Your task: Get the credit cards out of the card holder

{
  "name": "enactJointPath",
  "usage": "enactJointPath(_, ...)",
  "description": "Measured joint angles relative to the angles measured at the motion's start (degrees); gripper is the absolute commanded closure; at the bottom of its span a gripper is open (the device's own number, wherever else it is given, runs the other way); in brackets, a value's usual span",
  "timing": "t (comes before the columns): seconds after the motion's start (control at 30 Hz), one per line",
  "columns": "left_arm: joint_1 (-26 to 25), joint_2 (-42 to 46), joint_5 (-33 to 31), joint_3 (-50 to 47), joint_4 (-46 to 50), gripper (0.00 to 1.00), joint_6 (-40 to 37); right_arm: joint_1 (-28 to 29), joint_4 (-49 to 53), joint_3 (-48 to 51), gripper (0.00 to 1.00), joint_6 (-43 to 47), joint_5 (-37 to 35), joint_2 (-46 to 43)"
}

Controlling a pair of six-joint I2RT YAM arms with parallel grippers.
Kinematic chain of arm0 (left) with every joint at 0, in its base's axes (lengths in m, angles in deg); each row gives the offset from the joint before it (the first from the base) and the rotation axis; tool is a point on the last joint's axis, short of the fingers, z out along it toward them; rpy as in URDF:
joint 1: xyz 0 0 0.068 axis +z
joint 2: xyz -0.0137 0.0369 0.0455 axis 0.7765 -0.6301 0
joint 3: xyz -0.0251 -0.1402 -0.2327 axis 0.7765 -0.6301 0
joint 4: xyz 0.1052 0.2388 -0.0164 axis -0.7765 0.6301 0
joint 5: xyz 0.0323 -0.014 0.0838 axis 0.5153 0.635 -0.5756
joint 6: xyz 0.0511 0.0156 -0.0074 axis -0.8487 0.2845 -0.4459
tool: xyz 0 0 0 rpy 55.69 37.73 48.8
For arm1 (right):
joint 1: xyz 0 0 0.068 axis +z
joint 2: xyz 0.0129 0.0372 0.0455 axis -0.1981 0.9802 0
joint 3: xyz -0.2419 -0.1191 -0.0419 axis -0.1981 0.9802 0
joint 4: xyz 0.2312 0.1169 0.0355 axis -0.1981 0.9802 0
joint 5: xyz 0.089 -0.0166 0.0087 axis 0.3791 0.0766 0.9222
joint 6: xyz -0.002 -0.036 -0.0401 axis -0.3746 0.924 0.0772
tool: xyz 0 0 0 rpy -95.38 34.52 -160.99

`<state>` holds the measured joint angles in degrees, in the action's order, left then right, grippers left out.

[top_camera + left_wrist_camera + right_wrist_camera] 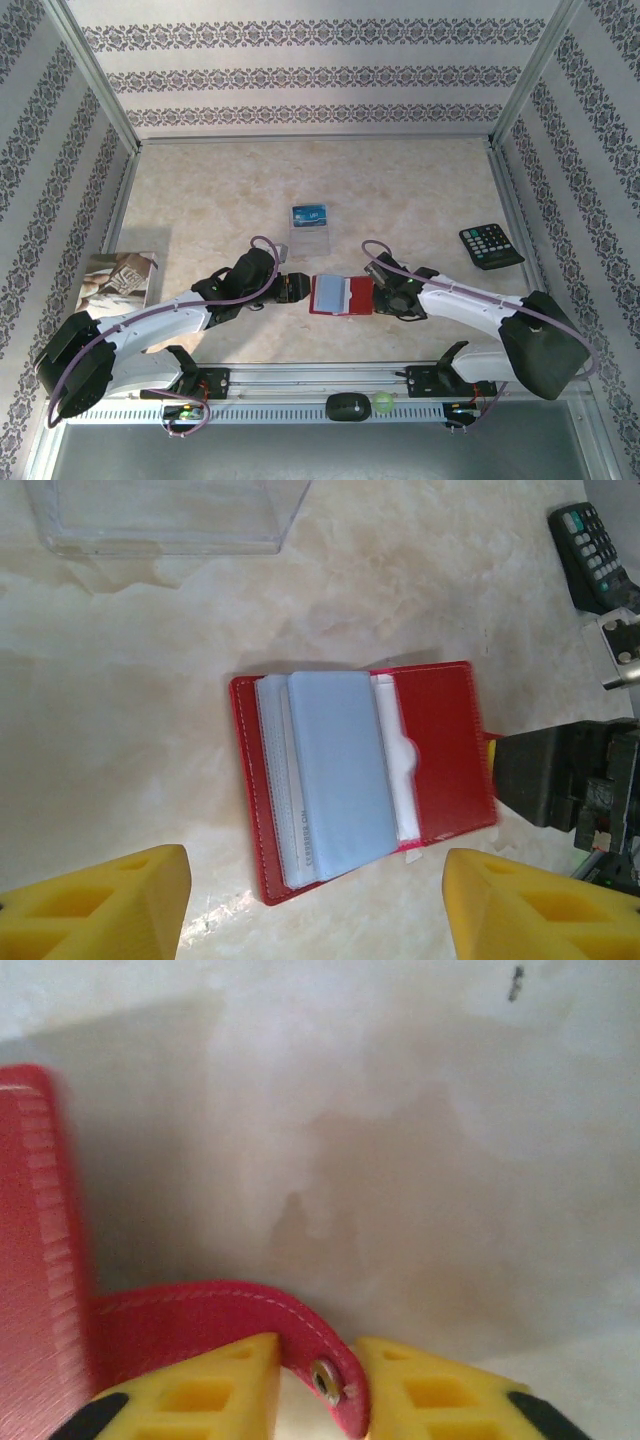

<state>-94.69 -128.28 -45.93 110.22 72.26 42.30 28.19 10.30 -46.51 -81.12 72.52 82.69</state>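
Left gripper (315,875): spread wide, clasping nothing; yellow fingers (110,905) hanging above the table on the near side of the card holder, no contact.
Right gripper (318,1345): slightly parted, with the strap tab (200,1320) lying between the yellow pads (440,1395); snap stud close to the tips, a pale sliver of gap on one side, loose rather than pinched.
Card holder (440,750): red, lying open and flat on the table between the two grippers, strap end toward the right gripper.
Pale blue card (340,770): tucked in the clear sleeves, on the half toward the left gripper, uppermost.
Grey card (292,815): under the pale blue one in the sleeves, a printed edge strip showing.
Blue card (310,213): out of the holder, at the far end of the clear box; on it or in it, cannot tell.
Clear box (310,240): just beyond the holder.
Calculator: far right, well apart.
Booklet (118,280): at the left edge.
Table (420,190): pale, marbled.
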Motion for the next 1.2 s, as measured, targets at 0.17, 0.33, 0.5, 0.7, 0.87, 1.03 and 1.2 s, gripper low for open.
enactJointPath(0.17, 0.0, 3.2, -2.5, 0.0, 2.0, 0.25, -0.5, -0.1, 3.3, -0.6, 0.42, 0.8, -0.5, -7.5)
enactJointPath(0.33, 0.0, 6.4, -5.6, 0.6, 4.7, 0.24, -1.9, 1.1, 8.4, -6.9, 0.4, 2.0, -2.3, -16.7)
enactJointPath(0.5, 0.7, 7.6, -8.3, 1.7, 7.2, 0.23, -3.2, 9.4, 8.6, -13.2, 0.39, 3.1, -4.3, -13.4)
enactJointPath(0.7, 1.1, 9.7, -10.2, 1.7, 10.2, 0.23, -3.9, 14.3, 4.5, -19.0, 0.37, 5.0, -3.1, 2.6)
enactJointPath(0.87, 1.1, 12.8, -11.2, 1.2, 11.5, 0.22, -4.0, 15.9, 3.3, -22.5, 0.32, 6.0, -3.5, 13.7)
enactJointPath(1.03, 1.7, 14.8, -11.8, -0.1, 12.1, 0.22, -4.1, 16.5, 2.8, -25.6, 0.25, 6.5, -4.1, 19.9)
enactJointPath(1.2, 1.9, 14.8, -11.8, -0.4, 13.0, 0.22, -4.2, 16.9, 2.0, -26.8, 0.24, 6.8, -4.3, 22.9)
